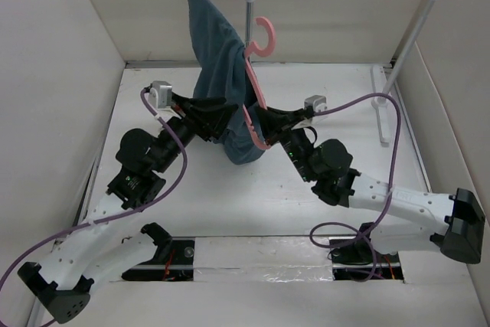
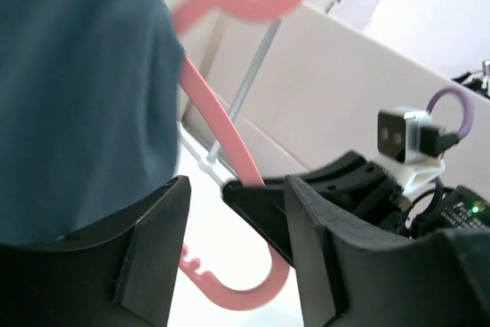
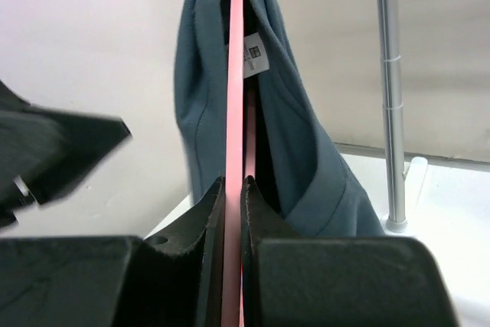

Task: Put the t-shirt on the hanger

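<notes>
- Pinching the hanger (image 3: 233, 74) edge-on, my right gripper (image 3: 232, 189) is clamped on its pink bar, propping it upright mid-table so cloth can slide on.
- The t-shirt (image 1: 218, 59) hangs bunched around the hanger, mostly on its left.
- My left gripper (image 2: 237, 197) stands half-parted and empty beside the cloth, free to regrip, I'd judge.
</notes>
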Tool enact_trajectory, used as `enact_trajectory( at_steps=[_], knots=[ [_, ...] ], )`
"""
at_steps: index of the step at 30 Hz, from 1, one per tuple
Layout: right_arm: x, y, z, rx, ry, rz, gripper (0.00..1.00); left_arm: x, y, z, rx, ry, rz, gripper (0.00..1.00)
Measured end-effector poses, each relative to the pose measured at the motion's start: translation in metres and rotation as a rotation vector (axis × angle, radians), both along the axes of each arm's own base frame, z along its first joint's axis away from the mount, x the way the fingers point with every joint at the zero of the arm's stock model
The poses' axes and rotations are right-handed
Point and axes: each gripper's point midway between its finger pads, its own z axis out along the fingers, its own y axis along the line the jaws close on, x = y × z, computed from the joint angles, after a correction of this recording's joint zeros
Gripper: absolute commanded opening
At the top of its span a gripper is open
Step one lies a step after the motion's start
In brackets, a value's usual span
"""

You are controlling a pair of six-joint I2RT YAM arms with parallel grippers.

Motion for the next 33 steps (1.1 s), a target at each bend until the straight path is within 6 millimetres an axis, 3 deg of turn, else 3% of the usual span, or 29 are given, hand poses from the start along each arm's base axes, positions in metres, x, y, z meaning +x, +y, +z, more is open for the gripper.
enact_trajectory(
  at_steps=[4, 6, 12, 16, 21, 33],
  knots=[
    [-0.019, -0.013, -0.004, 0.024, -0.002, 0.033, 0.0, -0.011, 0.017, 0.018, -0.052, -0.038, 0.033, 0.54],
    [-0.029, -0.017, -0.001, 0.039, -0.007, 0.053, 0.0, -0.012, 0.023, 0.024, -0.075, -0.044, 0.056, 0.64],
    [-0.05, -0.011, 0.003, 0.048, -0.013, 0.109, 0.0, 0.005, 0.026, 0.039, -0.124, -0.016, 0.119, 0.76],
    [-0.057, -0.004, -0.003, 0.024, -0.002, 0.133, 0.0, 0.025, 0.019, 0.044, -0.156, 0.025, 0.151, 0.78],
    [-0.061, 0.0, -0.008, 0.008, 0.009, 0.145, 0.0, 0.05, 0.009, 0.024, -0.156, 0.112, 0.189, 0.79],
    [-0.074, 0.01, -0.018, -0.046, 0.012, 0.165, 0.0, 0.058, 0.035, 0.042, -0.307, 0.129, 0.304, 0.75]
  ],
)
